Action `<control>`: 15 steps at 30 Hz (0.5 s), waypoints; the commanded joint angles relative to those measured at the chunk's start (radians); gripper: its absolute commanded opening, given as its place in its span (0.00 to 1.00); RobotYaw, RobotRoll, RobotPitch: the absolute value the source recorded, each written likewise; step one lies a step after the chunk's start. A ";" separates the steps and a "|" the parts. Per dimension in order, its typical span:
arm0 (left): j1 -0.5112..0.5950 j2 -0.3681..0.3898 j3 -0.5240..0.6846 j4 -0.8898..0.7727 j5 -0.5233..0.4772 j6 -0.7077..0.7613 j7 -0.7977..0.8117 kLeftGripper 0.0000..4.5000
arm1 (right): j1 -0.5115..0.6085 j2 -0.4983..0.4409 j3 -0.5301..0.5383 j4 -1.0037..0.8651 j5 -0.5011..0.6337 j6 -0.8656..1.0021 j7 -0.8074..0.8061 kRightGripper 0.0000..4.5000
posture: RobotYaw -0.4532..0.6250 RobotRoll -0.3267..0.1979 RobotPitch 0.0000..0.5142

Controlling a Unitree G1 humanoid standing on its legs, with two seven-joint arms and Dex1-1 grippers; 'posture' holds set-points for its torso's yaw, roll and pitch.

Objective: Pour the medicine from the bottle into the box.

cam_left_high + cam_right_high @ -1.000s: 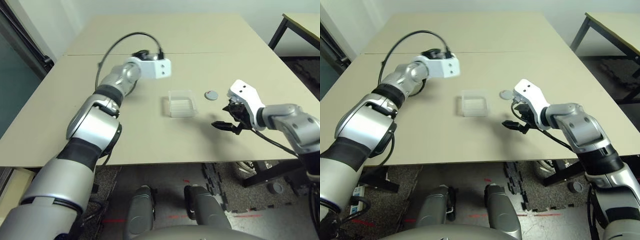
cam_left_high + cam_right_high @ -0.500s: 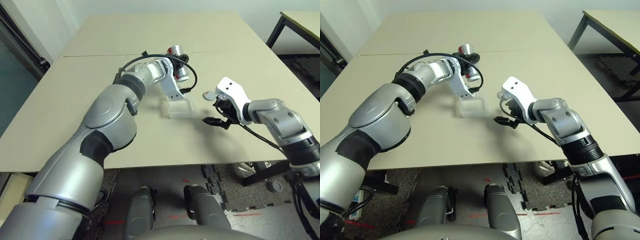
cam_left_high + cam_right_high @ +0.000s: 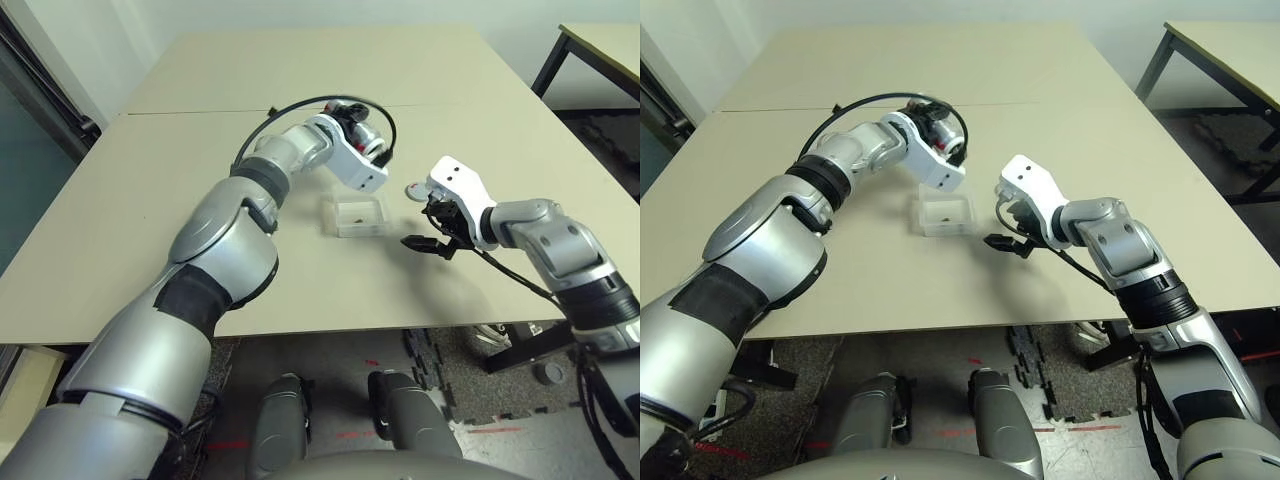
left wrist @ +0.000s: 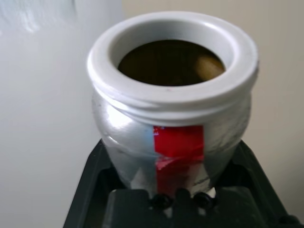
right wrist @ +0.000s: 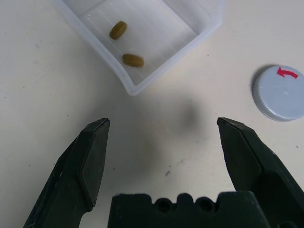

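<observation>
The silvery bottle [image 4: 171, 118] with red tape has no cap, and my left gripper [image 3: 362, 130] is shut on it, held in the air just behind the box. The clear plastic box [image 3: 345, 230] sits on the table at mid-right. Two greenish-brown pellets of medicine [image 5: 133, 60] lie inside it, a dark speck from the head camera [image 3: 357, 212]. My right gripper [image 5: 161, 123] hovers open just right of the box, low over the table, with nothing between its fingers [image 5: 90, 161].
The round grey cap [image 5: 279, 92] with a red arrow lies on the table right of the box, beside my right gripper. A black cable [image 3: 290, 110] loops over my left wrist. Another table [image 3: 600, 45] stands at the far right.
My left arm swung the bottle from the left to over the box, tipped it, then drew it back. Pellets now lie in the box. My right gripper moved a little closer to the box.
</observation>
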 commanded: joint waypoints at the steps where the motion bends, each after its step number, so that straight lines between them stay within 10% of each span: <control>1: 0.042 0.017 0.251 -0.017 -0.259 0.125 -0.072 0.56 | -0.016 0.002 -0.007 0.019 -0.007 -0.014 0.008 1.00 | 0.37 0.62 0.15; 15: 0.209 0.025 0.604 -0.065 -0.563 0.221 0.057 0.56 | -0.027 0.034 -0.005 0.053 -0.007 -0.026 0.009 1.00 | 0.42 0.62 0.18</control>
